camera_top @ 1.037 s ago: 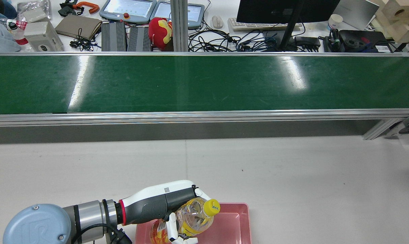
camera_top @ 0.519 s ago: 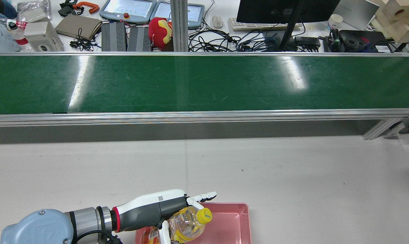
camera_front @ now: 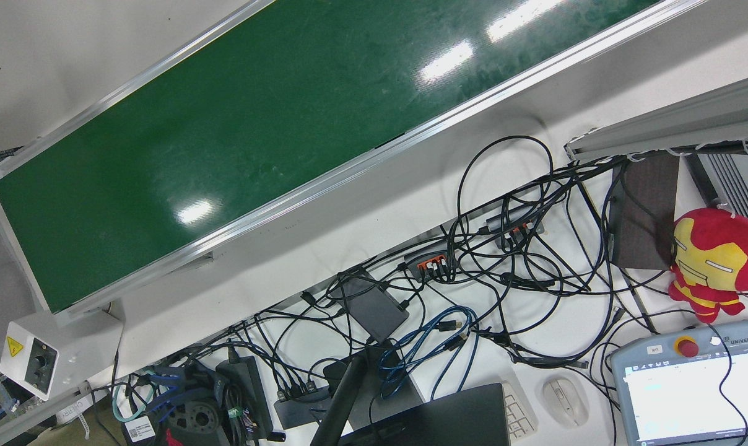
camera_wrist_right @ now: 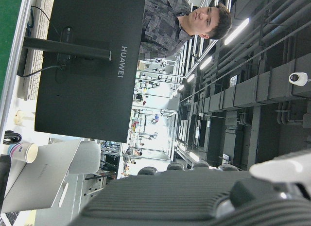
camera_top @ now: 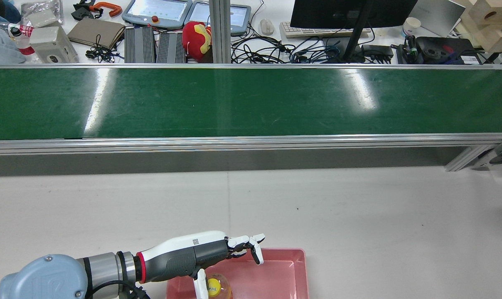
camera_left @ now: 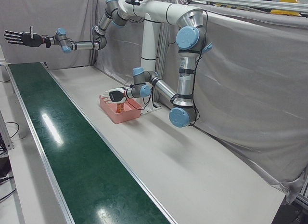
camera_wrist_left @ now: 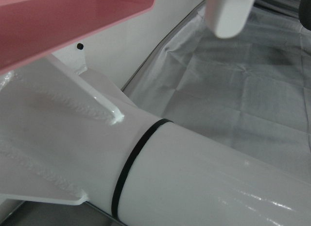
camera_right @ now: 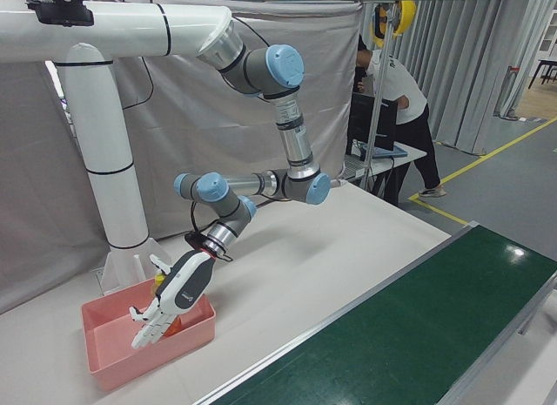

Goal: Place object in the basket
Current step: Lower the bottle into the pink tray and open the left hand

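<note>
A clear bottle with a yellow cap [camera_top: 212,287] and an orange label lies in the pink basket [camera_top: 292,251] at the near edge of the table. My left hand [camera_top: 234,246] hovers just above the basket with its fingers stretched out, open and holding nothing. The right-front view shows the left hand [camera_right: 170,305] over the basket [camera_right: 113,361], with the bottle [camera_right: 177,325] behind its fingers. My right hand [camera_left: 19,38] is raised high at the far end of the belt, fingers spread and empty. The left hand view shows the basket's wall [camera_wrist_left: 73,17] and one fingertip [camera_wrist_left: 226,14].
A long green conveyor belt [camera_top: 251,101] runs across the table beyond the basket. White tabletop [camera_top: 359,216] lies between the belt and the basket. Behind the belt are a monitor [camera_top: 350,12], cables and a red plush toy [camera_top: 196,38].
My left hand lowered, opened its fingers and let go of the bottle. The bottle dropped from the hand into the pink basket.
</note>
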`<state>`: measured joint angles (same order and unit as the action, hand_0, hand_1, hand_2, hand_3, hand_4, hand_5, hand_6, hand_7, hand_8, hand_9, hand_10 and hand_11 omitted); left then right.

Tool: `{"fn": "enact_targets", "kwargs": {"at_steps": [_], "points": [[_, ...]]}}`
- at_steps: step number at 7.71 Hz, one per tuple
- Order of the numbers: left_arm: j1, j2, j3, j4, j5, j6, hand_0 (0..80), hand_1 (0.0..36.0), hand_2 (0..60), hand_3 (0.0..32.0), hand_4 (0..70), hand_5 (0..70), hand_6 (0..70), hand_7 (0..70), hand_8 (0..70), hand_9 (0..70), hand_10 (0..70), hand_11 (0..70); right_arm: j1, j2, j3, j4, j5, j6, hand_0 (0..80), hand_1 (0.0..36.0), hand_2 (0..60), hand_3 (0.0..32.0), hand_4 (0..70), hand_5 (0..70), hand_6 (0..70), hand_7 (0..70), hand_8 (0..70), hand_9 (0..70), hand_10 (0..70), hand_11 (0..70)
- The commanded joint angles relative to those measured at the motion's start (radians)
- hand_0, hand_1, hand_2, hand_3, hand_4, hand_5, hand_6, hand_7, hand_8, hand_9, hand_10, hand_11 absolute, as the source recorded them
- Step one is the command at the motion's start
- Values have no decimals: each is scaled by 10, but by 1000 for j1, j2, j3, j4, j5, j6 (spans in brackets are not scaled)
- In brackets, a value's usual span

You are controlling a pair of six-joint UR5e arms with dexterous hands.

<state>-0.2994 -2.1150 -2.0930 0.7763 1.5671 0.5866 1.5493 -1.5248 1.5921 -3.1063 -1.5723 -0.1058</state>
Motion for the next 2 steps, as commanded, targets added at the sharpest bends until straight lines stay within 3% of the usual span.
{"fn": "enact_targets", "kwargs": {"at_steps": [1, 2], "points": [[-17, -2, -9, -2, 5, -8, 788, 57, 0, 62, 0, 35, 0, 26, 0, 0, 10, 40, 0, 0, 0, 0, 2, 0, 0, 0, 0, 0, 0, 0, 0, 0, 0, 0, 0, 0], [-47, -2, -47, 1, 7, -8, 714, 41, 0, 66, 0, 22, 0, 21, 0, 0, 6, 32, 0, 0, 0, 0, 0, 0, 0, 0, 0, 0, 0, 0, 0, 0, 0, 0, 0, 0]]}}
